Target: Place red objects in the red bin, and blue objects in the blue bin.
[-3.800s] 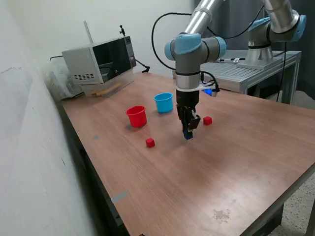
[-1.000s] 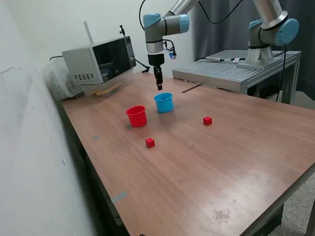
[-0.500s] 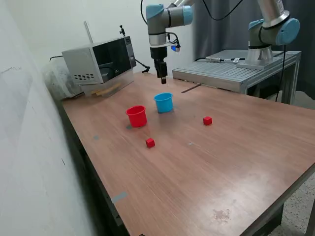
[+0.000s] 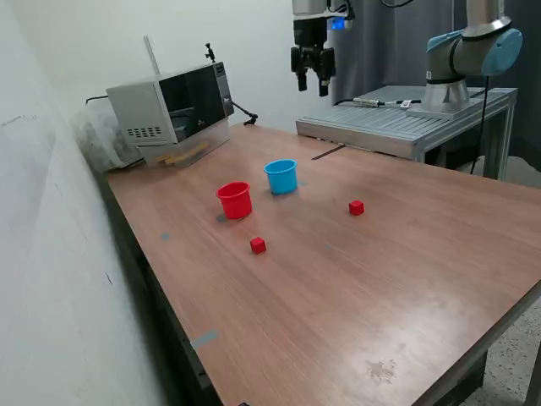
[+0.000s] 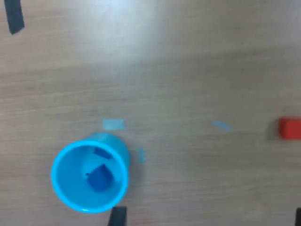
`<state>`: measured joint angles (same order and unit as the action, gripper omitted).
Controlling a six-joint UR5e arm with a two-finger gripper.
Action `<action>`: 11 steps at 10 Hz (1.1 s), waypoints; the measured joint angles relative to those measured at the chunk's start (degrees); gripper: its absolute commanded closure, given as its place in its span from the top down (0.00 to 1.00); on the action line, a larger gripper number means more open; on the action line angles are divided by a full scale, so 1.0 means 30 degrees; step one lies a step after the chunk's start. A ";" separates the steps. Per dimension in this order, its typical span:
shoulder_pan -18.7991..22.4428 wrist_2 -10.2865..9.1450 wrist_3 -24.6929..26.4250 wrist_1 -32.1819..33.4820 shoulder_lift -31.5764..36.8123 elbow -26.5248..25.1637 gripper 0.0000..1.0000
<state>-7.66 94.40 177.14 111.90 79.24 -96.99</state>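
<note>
My gripper (image 4: 311,84) hangs high above the back of the table, open and with nothing between its fingers. The light-blue cup, the blue bin (image 4: 281,176), stands upright below it. In the wrist view the blue bin (image 5: 63,188) holds a dark-blue cube (image 5: 99,179), with a second dark-blue piece (image 5: 100,152) beside it. The red bin (image 4: 235,200) stands to the blue bin's left in the exterior view. One red cube (image 4: 258,245) lies in front of the red bin. Another red cube (image 4: 356,207) lies to the exterior view's right and also shows in the wrist view (image 5: 289,128).
A microwave (image 4: 173,106) sits at the table's back left corner in the exterior view. A metal bench (image 4: 406,123) with a second arm (image 4: 469,51) stands behind the table on the right. Bits of tape (image 5: 113,124) mark the wood near the blue cup.
The gripper carried a blue cube from low over the table to above the blue bin. It has since risen and moved to the exterior view's right, and is now open and bare.
</note>
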 measured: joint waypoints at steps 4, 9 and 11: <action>0.2161 -0.0052 0.1620 -0.0341 0.1077 -0.1049 1.00; 0.4617 -0.0968 0.3509 0.3670 -0.1704 -0.1624 1.00; 0.4253 -0.1039 0.3400 0.5584 -0.3857 -0.2007 1.00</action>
<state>5.10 91.28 187.34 128.65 67.67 -103.01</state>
